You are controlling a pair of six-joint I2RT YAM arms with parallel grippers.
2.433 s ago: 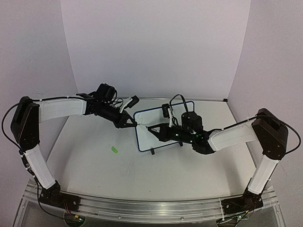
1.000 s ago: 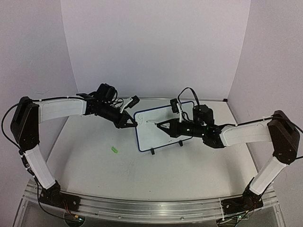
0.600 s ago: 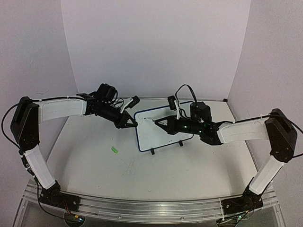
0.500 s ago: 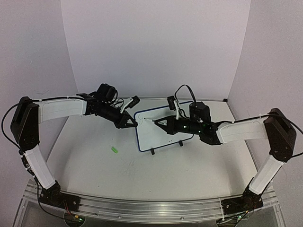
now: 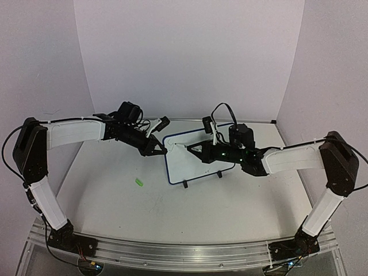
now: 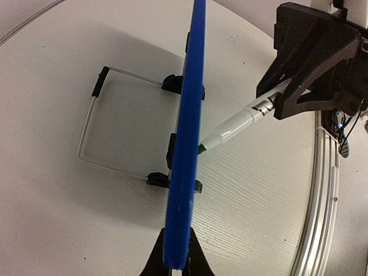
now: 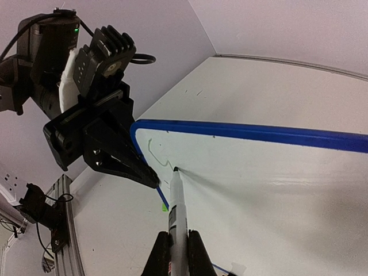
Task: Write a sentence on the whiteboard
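On your tabletop (image 5: 172, 213) the whiteboard (image 5: 187, 167) stands on its feet between the arms, long axis running left to right, face toward the arm bases (the left wrist view catches it edge-on only). From above, your right arm covers its right part. Your left end effector (image 5: 161, 151) is clamped on the left frame edge. Your right end effector (image 7: 175, 238) is closed tight round the marker (image 7: 176, 201), whose tip touches the face near the upper left corner. The sentence (image 7: 154, 152) there is one faint green stroke, unreadable. A tiny green bit (image 5: 138, 182) lies left of the board, too small to identify.
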